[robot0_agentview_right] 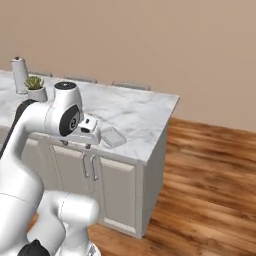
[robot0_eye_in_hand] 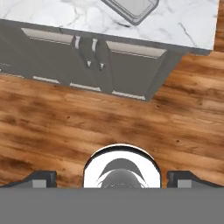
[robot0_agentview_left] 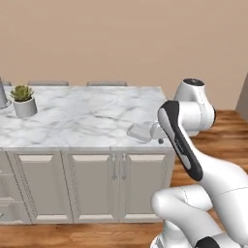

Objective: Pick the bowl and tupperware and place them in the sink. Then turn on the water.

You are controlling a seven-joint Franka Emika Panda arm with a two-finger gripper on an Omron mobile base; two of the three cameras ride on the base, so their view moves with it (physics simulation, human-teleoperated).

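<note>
Gripper (robot0_eye_in_hand: 112,178): its two dark finger tips sit far apart at the bottom of the hand view, one at lower left and one at lower right; jaws wide, nothing between them. In the right base view the hand (robot0_agentview_right: 86,131) hangs at centre left, just in front of the counter's near edge.
Floor (robot0_eye_in_hand: 52,127): brown wood planks, across the middle of the hand view and the right half of the right base view.
Cabinet doors (robot0_agentview_left: 92,186): pale grey panels with paired handles below the counter, lower centre of the left base view; the same doors run across the upper part of the hand view.
Counter (robot0_agentview_left: 87,116): white marble with grey veins, spanning the middle left of the left base view.
Tupperware (robot0_agentview_left: 141,131): small flat pale container with rounded corners, lying on the counter near its front edge, right of centre in the left base view, just beside the arm's hand. In the right base view it lies just right of the hand; in the hand view it is cut by the top edge, right of centre.
Succulent pot (robot0_agentview_left: 24,101): small grey pot with a green plant, far left on the counter, well apart from the tupperware.
Tall grey item (robot0_agentview_right: 19,75): upright beside the pot, upper left of the right base view; too small to identify.
Wall (robot0_agentview_left: 121,38): plain tan, behind the counter.
</note>
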